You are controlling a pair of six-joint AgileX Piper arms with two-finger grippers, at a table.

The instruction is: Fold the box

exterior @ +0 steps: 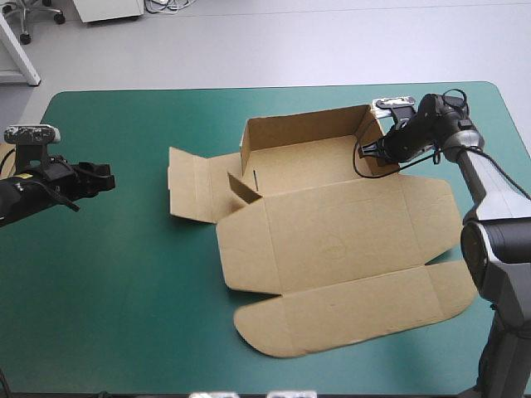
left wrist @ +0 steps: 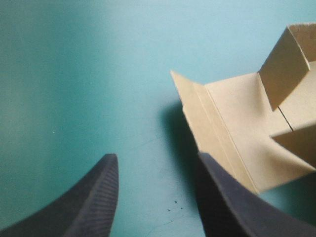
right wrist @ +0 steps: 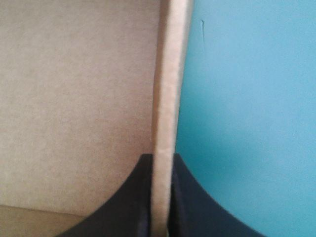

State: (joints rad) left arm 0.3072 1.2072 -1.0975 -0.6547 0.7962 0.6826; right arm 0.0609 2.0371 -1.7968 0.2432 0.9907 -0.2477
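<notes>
The box (exterior: 340,232) is a cut sheet of brown board, half formed; its far and right walls stand upright around the tray floor; a left flap lies flat; the broad lid with rounded flaps lies flat toward the table's (exterior: 124,290) near edge, right of centre.

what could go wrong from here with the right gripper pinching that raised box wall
1. The right gripper is shut on only the thin top edge of one raised wall of the brown cardboard box. A hard pull could crease the board, or the wall might slip out.
2. The open left gripper stands clear of the box, so nothing pins it. The whole sheet may slide over the teal-green table cover.
</notes>
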